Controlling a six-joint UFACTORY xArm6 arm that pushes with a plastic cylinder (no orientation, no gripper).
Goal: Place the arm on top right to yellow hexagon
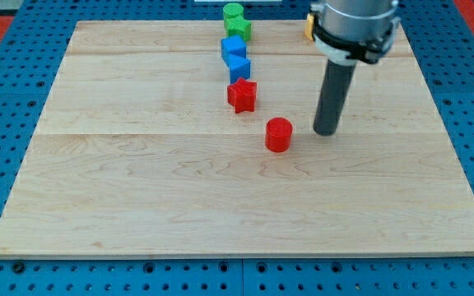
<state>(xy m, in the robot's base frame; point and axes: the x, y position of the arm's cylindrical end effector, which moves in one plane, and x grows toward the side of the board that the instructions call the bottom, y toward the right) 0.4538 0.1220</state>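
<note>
A small bit of a yellow block [309, 26] shows at the view's top right, mostly hidden behind the arm's grey body; its shape cannot be made out. My tip [327, 131] rests on the wooden board [138, 189], well below that yellow block and just right of a red cylinder [278, 135].
A column of blocks runs down from the view's top centre: a green cylinder [233, 13], a green block [241, 30], a blue block [233, 48], a second blue block [239, 67] and a red star [242, 94]. A blue pegboard [6, 74] surrounds the board.
</note>
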